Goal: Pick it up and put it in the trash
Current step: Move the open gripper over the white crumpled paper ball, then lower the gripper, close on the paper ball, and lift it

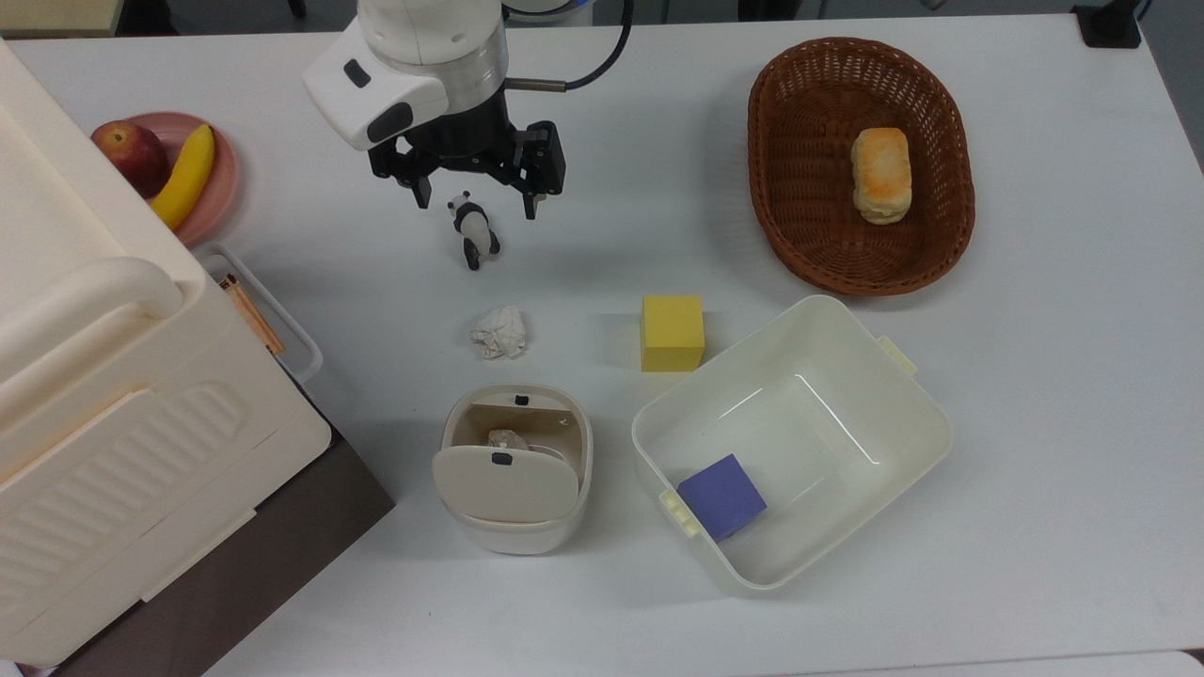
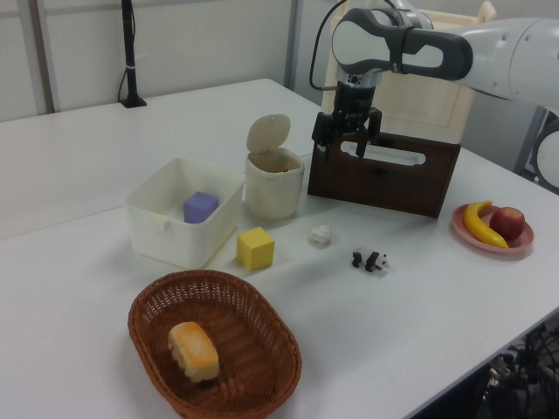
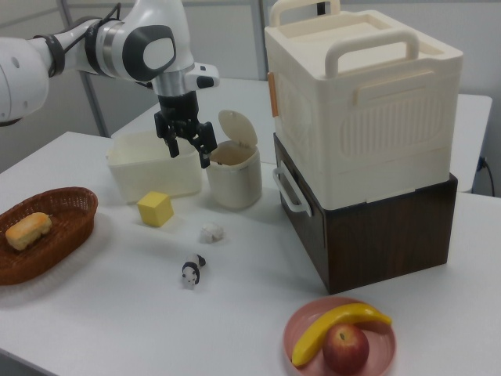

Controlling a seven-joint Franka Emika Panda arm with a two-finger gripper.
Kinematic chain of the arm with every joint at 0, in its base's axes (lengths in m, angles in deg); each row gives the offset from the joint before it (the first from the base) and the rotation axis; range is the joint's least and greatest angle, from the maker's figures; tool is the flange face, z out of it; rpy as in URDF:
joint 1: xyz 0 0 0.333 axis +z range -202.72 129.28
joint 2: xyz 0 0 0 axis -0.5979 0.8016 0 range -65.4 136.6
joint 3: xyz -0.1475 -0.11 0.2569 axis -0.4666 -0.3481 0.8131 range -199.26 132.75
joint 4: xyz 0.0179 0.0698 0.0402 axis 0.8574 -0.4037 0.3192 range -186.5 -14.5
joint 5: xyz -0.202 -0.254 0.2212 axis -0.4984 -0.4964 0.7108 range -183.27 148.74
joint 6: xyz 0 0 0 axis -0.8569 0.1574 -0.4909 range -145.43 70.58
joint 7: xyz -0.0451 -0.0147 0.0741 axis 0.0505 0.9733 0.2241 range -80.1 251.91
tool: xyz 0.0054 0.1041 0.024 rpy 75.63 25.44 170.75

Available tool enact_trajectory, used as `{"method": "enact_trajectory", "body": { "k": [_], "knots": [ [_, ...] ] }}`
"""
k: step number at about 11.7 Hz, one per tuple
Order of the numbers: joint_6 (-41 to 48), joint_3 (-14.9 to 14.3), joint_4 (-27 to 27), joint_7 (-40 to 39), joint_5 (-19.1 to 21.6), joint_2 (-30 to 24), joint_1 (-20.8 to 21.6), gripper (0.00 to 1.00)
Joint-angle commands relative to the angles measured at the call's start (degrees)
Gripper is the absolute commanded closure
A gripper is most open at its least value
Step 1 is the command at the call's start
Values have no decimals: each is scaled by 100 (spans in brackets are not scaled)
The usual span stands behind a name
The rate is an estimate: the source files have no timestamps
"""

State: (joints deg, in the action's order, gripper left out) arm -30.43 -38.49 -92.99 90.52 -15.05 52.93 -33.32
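Jaws spread, gripper (image 1: 475,199) empty, high above the panda figurine (image 1: 473,231). Paper ball (image 1: 499,333) lies between panda and bin (image 1: 515,467) (lid up). Risk: descending from this position would seize the panda instead.

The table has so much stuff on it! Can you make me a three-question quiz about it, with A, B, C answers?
1. Where is the paper ball?
A. on the table, between the panda and the bin
B. in the basket
C. in the hand

2. What colour is the cube inside the white tub?
A. red
B. purple
C. green

3. How is the trash bin lid?
A. flipped open
C. shut tight
B. missing

Answers: 1 A, it lies on bare table below the panda in the top view. 2 B, a purple cube sits in the tub. 3 A, the flap stands up and the inside shows.
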Motion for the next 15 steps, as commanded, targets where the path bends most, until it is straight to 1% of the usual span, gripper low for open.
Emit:
{"method": "enact_trajectory", "body": {
  "k": [1, 2, 4, 5, 7, 9, 10, 13, 15],
  "knots": [
    [42, -57, -144, -162, -89, -124, 73, 0],
    [42, -57, -144, -189, -89, -115, 73, 1],
    [16, -57, -144, -303, -89, -115, 64, 25],
    [-19, -57, -144, -303, -124, -63, 90, 26],
    [-229, -30, -179, -295, -265, 86, 195, 20],
    [-300, -30, -197, -303, -282, 183, 196, 16],
    [-527, -30, -206, -303, -291, 357, 196, 13],
    [-836, -22, -215, -295, -317, 920, 213, 13],
    [-976, 5, -328, -294, -362, 1070, 309, 13]
  ]
}}
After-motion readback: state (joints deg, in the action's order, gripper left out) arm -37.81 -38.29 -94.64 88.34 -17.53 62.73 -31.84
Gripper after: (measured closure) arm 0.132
